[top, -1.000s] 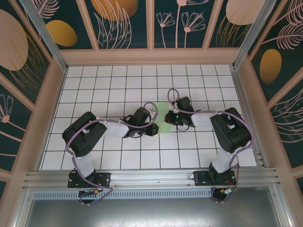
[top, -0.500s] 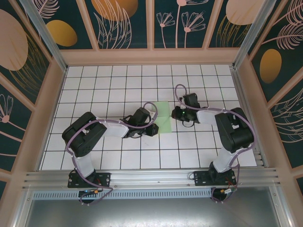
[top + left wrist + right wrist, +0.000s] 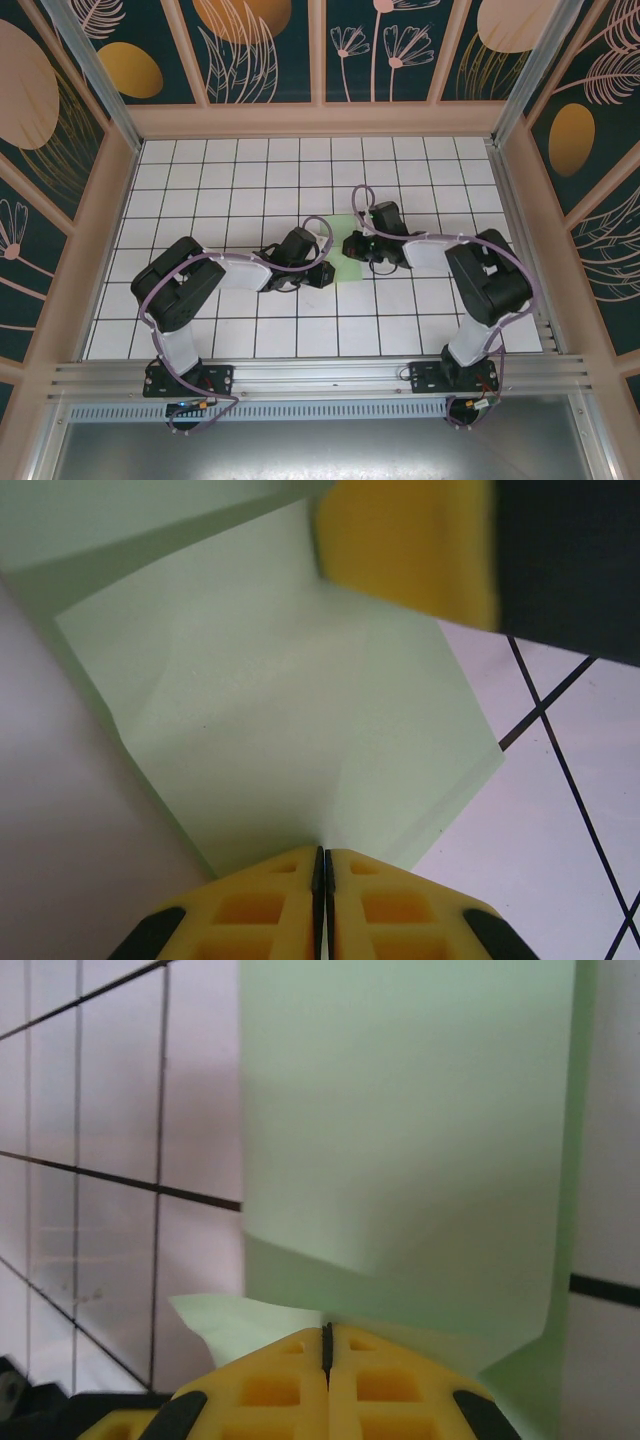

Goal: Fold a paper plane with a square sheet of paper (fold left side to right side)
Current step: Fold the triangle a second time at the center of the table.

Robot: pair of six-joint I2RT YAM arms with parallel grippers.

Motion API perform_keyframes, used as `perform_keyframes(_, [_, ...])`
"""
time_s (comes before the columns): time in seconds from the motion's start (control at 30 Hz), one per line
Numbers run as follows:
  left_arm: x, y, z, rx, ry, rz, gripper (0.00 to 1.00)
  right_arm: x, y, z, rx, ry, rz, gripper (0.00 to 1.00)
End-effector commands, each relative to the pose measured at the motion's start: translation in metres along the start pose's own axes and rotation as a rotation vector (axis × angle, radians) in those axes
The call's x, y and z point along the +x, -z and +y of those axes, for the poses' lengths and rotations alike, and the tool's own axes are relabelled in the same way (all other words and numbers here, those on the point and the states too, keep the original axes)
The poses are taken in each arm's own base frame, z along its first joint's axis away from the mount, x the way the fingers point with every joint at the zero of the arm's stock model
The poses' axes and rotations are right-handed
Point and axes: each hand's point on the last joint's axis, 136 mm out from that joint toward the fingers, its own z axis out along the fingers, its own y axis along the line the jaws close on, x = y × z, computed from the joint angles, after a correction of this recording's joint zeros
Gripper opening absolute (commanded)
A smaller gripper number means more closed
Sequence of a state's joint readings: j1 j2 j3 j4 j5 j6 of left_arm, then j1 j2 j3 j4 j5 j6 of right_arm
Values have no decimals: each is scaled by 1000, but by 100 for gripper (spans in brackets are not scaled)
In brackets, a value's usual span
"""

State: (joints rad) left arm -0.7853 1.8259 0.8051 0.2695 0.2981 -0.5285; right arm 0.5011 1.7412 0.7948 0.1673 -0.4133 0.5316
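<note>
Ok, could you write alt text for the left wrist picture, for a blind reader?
The left gripper, yellow fingers shut, pinches an edge of the square sheet of paper, pale green and creased. A second yellow pad on a black body sits top right; white tiled table shows at right.

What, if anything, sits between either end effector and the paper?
Nothing visible does. The left end effector and the right end effector are each shut on an edge of the paper, which lies between them with no other object near it.
</note>
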Motion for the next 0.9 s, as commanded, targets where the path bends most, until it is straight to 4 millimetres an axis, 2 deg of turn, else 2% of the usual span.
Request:
perform_keyframes(0.0, [33,0,26,-94,54,103,14,-12,-8,-7,43,12,-15,0])
perform_keyframes(0.23, [34,1,28,-103,52,102,14,-12,4,-51,121,-42,-33,0])
perform_keyframes(0.33, [33,1,27,-99,53,98,14,-22,14,-57,121,-48,-62,0])
perform_keyframes(0.47, [30,2,24,-86,51,89,14,-34,28,-36,83,-15,-94,0])
perform_keyframes(0.6, [25,2,20,-78,48,77,14,-32,37,-12,53,20,-116,0])
perform_keyframes(0.8, [23,1,20,-77,46,78,14,-7,24,18,-47,27,-51,0])
perform_keyframes(0.87, [23,0,19,-72,47,80,14,-1,14,20,-48,26,-26,0])
